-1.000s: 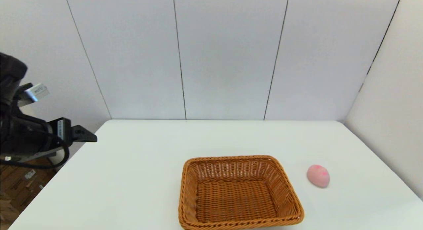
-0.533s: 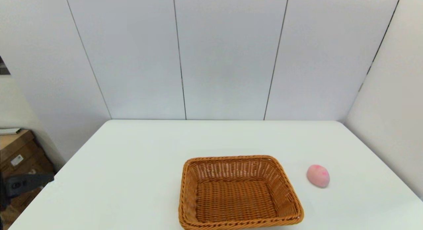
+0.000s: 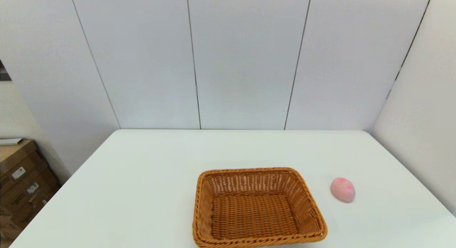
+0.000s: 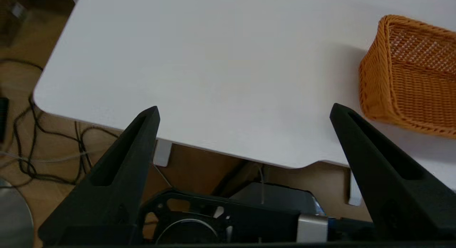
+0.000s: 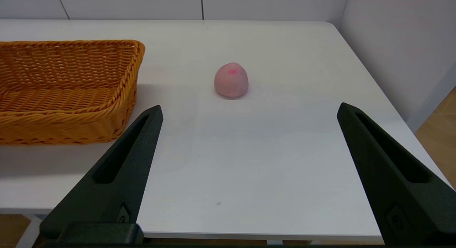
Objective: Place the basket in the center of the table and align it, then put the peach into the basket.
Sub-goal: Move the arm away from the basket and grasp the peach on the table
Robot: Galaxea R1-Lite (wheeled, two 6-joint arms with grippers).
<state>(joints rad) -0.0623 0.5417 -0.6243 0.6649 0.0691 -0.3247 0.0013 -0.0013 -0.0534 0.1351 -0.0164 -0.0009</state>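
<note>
The left gripper (image 4: 244,110) had been withdrawn above the level of the table's (image 4: 213,62) near edge, fingers spread wide and empty. The right gripper (image 5: 249,110) was likewise held open; the peach (image 5: 231,79) lay just beyond it, the basket (image 5: 67,94) alongside to its left.

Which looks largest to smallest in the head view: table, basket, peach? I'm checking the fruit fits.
1. The table, by far the largest.
2. The basket, sitting on it near the front edge.
3. The peach, clearly smallest, lying apart to the basket's right at similar depth, so the ranking is safe.
</note>
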